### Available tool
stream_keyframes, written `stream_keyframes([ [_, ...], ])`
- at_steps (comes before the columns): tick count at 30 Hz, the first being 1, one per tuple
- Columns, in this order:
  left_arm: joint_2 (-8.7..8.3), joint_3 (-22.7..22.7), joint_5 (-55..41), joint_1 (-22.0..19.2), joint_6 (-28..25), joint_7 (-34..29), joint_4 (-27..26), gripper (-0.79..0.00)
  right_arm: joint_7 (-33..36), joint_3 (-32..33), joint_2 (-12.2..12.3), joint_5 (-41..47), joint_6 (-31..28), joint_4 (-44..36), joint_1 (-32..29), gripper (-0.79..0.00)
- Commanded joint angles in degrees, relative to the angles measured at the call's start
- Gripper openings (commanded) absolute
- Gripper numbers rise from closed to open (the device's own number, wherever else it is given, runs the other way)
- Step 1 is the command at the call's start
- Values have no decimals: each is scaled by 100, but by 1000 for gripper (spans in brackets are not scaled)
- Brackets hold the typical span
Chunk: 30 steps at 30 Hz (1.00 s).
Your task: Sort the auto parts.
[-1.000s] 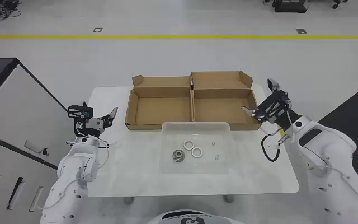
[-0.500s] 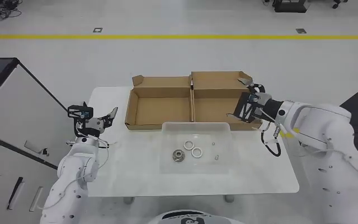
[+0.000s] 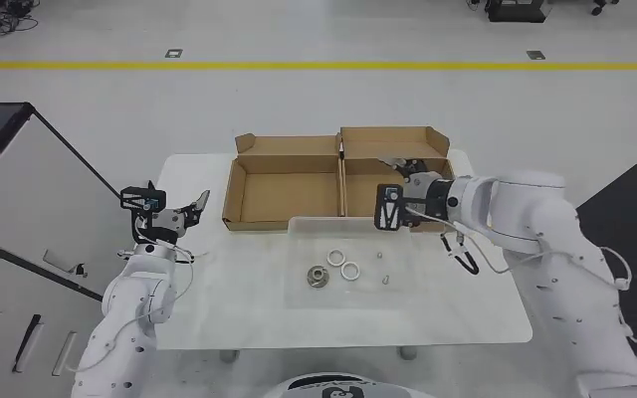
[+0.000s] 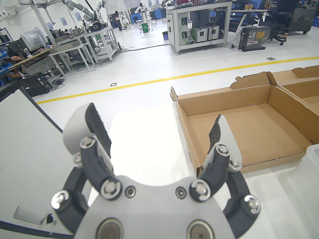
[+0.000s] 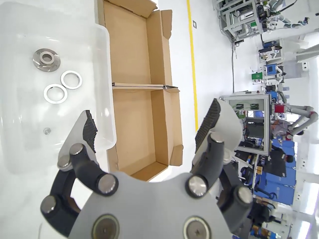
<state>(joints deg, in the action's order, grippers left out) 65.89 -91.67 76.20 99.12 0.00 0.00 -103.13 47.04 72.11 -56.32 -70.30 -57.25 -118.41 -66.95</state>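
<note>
A clear plastic tray (image 3: 299, 239) sits at the table's middle front. It holds a metal flanged hub (image 3: 317, 276) (image 5: 46, 60), two white rings (image 3: 336, 258) (image 3: 351, 271) (image 5: 71, 79) (image 5: 55, 93) and two small nuts (image 3: 385, 282) (image 5: 46, 131). Behind it stand two empty cardboard boxes, left (image 3: 284, 196) (image 4: 249, 130) and right (image 3: 398, 184) (image 5: 134, 125). My right gripper (image 3: 395, 189) (image 5: 152, 110) hovers open over the right box, beside the tray's back corner, holding nothing. My left gripper (image 3: 177, 204) (image 4: 154, 118) hangs open and empty near the table's left edge, left of the left box.
The white table (image 3: 239, 298) has bare room in front of the tray and to both sides. The boxes' raised flaps (image 3: 289, 144) stand along the back. A grey panel edge (image 4: 25, 125) lies left of the table.
My right arm has swung left from the table's right edge to over the right box. The left arm and the parts in the tray have not moved.
</note>
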Motion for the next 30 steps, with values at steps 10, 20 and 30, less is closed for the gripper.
stream_keyframes([
  [10,0,0,0,0,0,0,0,0,-75,-1139,730,335,-75,80,914,0],
  [20,0,0,0,0,0,0,0,0,-75,-2463,1402,872,-75,121,2189,0],
  [30,0,0,0,0,0,0,0,0,-75,-4033,1823,1343,-75,190,3328,0],
])
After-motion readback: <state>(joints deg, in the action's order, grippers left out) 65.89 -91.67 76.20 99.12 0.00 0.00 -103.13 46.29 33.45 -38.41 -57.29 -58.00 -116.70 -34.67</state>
